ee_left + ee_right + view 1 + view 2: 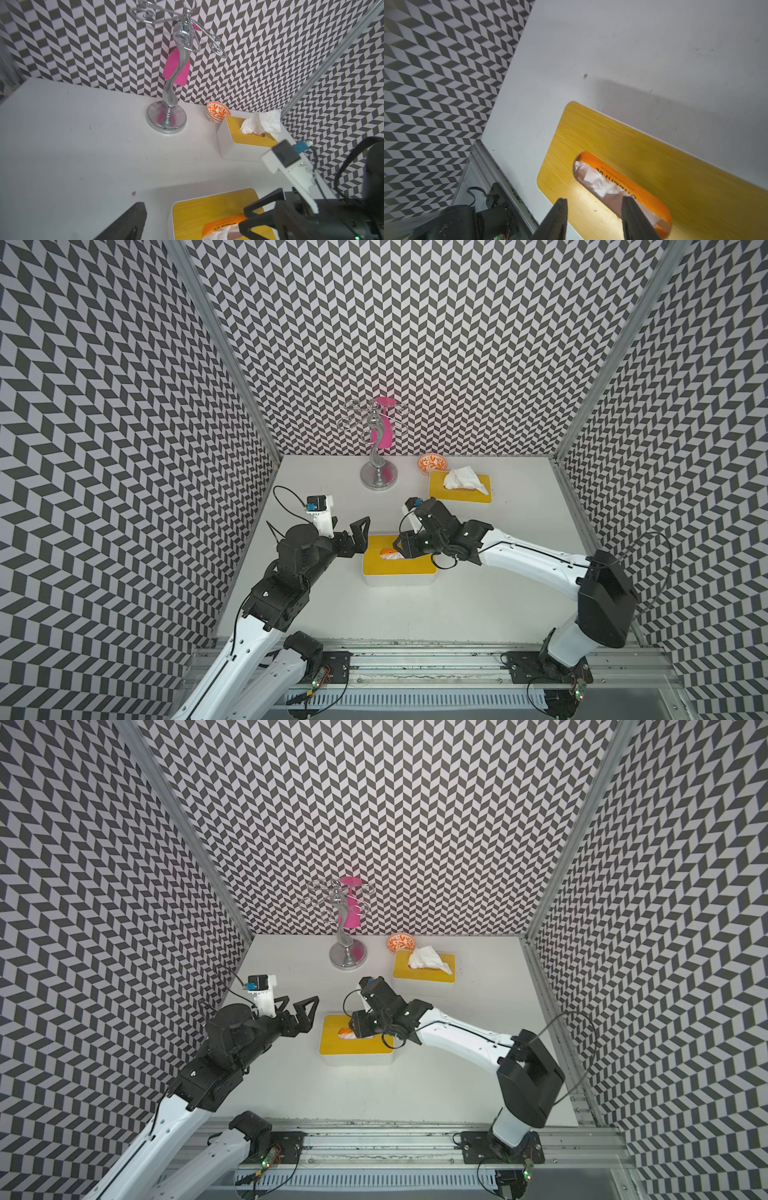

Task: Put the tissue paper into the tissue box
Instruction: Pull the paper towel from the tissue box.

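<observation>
A white tissue box with a yellow lid (399,568) stands mid-table. Crumpled white tissue paper (593,180) lies down in its oval slot on top of an orange printed pack, and none of it rises above the lid. My right gripper (595,199) hovers low over the lid, open, with nothing between its fingers. One of its fingers (633,216) stands over the slot's tissue and the other over bare lid. I cannot tell if it touches. My left gripper (360,537) is wide open and empty, just off the box's left end.
At the back right, a second yellow-lidded box (478,497) has white tissue (463,479) sticking up from it. An orange patterned bowl (432,463) sits beside that box. A silver wire stand (378,475) is at the back centre, with a pink object (384,427) behind it.
</observation>
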